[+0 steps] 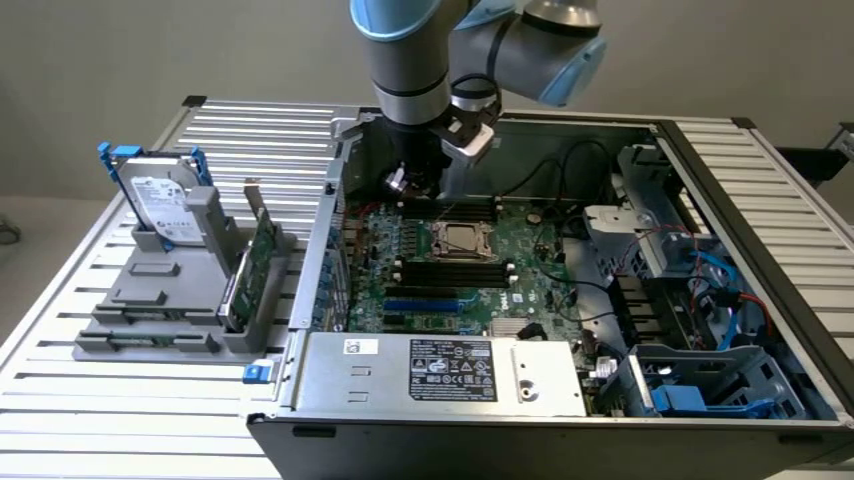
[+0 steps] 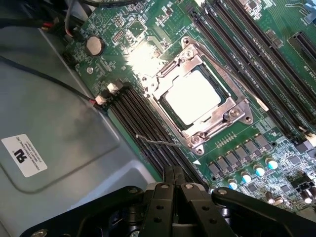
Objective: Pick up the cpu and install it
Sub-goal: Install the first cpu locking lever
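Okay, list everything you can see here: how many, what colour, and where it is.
table: one, pale slats, under everything
computer case: one, black, open, on the table
motherboard: one, green, inside the case
cpu: one, silvery, in the motherboard socket
holder: one, grey, exterior view's left of the case
hard drive: one, silver with blue bracket, upright in the holder
circuit card: one, green, upright in the holder
gripper: one, black, jaws shut and empty, over the motherboard near the cpu
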`<state>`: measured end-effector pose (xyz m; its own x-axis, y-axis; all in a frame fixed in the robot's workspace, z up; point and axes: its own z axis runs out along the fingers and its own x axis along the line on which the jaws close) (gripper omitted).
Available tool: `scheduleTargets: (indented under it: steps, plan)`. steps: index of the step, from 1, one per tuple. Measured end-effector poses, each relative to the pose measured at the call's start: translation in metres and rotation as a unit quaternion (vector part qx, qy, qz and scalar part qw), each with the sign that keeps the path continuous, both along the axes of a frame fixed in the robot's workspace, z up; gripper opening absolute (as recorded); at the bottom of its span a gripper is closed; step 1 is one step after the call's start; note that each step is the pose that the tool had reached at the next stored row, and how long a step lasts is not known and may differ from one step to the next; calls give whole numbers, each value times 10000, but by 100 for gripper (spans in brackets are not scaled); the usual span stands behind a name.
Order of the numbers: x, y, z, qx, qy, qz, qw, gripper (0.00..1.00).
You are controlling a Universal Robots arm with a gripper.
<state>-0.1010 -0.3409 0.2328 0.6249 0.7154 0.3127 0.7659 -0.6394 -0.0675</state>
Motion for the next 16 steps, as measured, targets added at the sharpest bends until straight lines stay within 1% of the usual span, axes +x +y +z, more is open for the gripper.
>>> scheduleTargets:
  steps: [3,6,8,11,13,16]
  plan:
    - [0,0,-2,-1,-2,-205,9998,11]
    - [0,0,-7,0,-3,-438,9990,11]
    - [0,0,-18,0,-2,-615,9981,11]
    - [0,0,-58,0,-2,-884,9961,11]
    - [1,0,-87,-1,0,-972,9953,11]
    - [1,0,-131,3,2,-1014,9948,11]
